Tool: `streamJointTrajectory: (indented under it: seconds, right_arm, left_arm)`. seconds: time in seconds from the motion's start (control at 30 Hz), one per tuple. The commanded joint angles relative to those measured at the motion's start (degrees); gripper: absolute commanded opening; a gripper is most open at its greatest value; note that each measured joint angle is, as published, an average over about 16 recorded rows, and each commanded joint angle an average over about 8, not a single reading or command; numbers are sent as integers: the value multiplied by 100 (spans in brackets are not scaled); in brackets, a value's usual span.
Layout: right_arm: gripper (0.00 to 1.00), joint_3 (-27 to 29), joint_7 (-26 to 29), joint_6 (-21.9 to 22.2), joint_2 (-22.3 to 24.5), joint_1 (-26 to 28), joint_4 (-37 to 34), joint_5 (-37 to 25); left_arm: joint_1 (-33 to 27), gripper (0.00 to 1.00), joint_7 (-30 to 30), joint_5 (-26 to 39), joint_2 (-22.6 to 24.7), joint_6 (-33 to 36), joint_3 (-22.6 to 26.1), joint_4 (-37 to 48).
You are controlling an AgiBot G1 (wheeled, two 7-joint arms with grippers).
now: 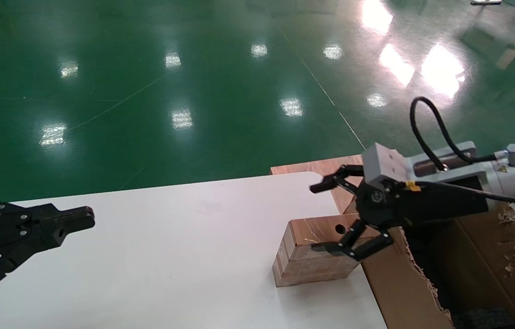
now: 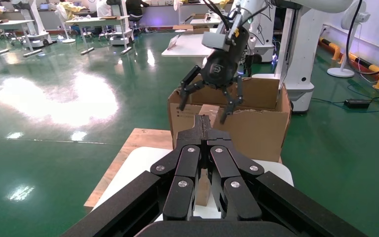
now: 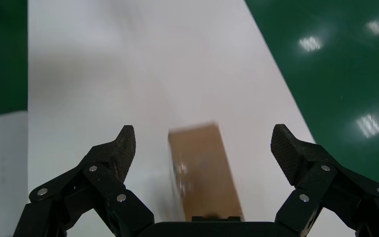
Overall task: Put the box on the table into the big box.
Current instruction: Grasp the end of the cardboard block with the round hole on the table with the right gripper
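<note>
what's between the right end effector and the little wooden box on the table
Nothing visible. The right end effector hovers open over the box, its fingers spread to either side of it, with only air between. The box stands on the table beside the big box.

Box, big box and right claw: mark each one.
box [image 1: 316, 264], head view, on its pale layered side face.
big box [image 1: 396, 290], head view, on its brown cardboard wall beside the table.
right claw [image 1: 331, 217], head view, midway between its open fingertips.

Box [image 1: 314, 249] on table [image 1: 170, 256] near its right edge, big box [image 1: 481, 269] just beyond.
</note>
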Motion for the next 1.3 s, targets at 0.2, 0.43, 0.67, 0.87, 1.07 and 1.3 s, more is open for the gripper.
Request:
streamJointTrajectory:
  seconds: [0.2, 0.43, 0.67, 0.87, 1.07, 1.3]
  right_arm:
    - [100, -332, -282, -35, 115, 137, -227, -103]
    - [100, -696, -589, -39, 70, 336, -540, -137]
    - [100, -1009, -931, -35, -50, 578, -1047, -138]
    - [100, -1290, -1147, -56, -211, 753, -1439, -83]
    - [100, -1625, -1244, -67, -271, 814, -1619, 80]
    - [100, -1982, -1320, -53, -274, 910, -1758, 215]
  left_arm:
    - [0, 0, 0, 0, 0, 0, 1, 0]
    - [0, 0, 1, -1, 0, 0, 1, 0]
    - [-1, 0, 1, -1, 0, 0, 2, 0]
    - [-1, 0, 1, -1, -1, 0, 2, 0]
    - [-1, 0, 1, -2, -1, -1, 2, 0]
    - [-1, 0, 1, -2, -1, -1, 3, 0]
